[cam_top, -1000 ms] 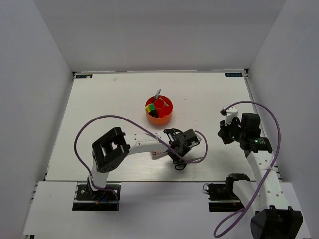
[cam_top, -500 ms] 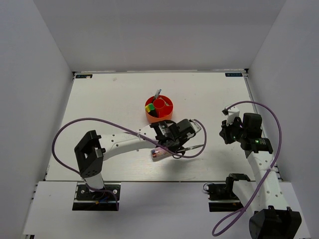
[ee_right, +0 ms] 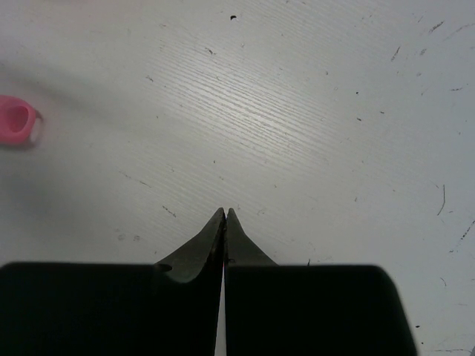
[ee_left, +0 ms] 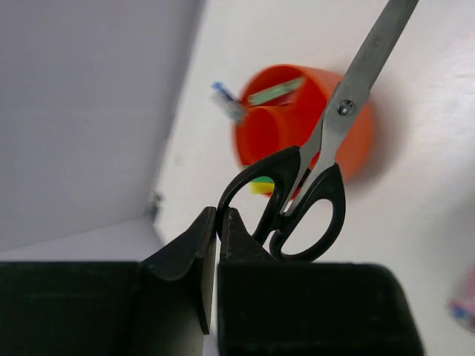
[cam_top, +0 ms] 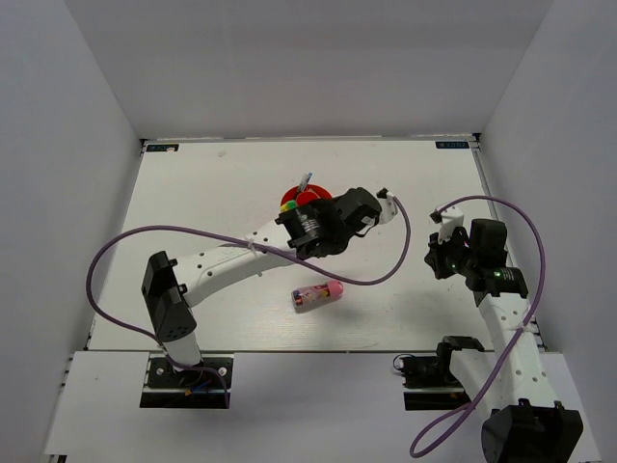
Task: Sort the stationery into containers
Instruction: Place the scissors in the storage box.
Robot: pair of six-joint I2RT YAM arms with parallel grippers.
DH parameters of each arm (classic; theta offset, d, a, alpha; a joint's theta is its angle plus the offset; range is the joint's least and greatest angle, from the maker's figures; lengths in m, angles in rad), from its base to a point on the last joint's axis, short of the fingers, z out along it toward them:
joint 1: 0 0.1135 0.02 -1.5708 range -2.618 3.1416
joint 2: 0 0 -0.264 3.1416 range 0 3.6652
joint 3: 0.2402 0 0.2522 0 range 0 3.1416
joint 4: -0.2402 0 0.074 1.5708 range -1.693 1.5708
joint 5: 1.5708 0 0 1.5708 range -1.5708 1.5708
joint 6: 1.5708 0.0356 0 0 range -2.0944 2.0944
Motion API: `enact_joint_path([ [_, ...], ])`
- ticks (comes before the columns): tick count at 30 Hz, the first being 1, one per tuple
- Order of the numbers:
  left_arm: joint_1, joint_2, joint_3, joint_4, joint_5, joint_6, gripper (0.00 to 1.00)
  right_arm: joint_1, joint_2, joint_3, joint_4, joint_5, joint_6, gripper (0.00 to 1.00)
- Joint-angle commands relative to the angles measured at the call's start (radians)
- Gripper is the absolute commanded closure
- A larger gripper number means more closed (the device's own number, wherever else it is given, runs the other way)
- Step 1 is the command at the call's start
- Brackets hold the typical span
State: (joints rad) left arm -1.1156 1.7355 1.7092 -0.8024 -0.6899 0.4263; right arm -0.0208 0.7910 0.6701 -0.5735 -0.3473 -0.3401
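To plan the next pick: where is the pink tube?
Top view: the pink tube lies on the table, between the orange organiser and the near edge.

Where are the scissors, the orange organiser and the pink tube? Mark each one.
scissors (ee_left: 343,109), left wrist view, on the pivot screw.
orange organiser (ee_left: 256,141), left wrist view, on its orange wall.
pink tube (cam_top: 316,294), top view, on the middle of its body.

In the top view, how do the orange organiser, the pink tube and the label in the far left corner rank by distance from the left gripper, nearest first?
1. Orange organiser, partly hidden under the left gripper.
2. Pink tube, on the near side.
3. Corner label, far left.
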Motion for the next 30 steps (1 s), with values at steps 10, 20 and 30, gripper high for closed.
enact_joint_path([
  [10,0.068,0.031,-0.125,0.586,-0.259,0.891,1.00,-0.011,-0.019,0.005,0.012,-0.022,0.000,1.00],
  [20,0.125,0.055,-0.143,0.569,-0.295,0.916,1.00,-0.019,-0.022,0.000,0.011,-0.025,-0.005,1.00],
  [30,0.151,0.047,-0.238,0.534,-0.330,0.881,1.00,-0.028,-0.022,-0.001,0.011,-0.028,-0.005,1.00],
])
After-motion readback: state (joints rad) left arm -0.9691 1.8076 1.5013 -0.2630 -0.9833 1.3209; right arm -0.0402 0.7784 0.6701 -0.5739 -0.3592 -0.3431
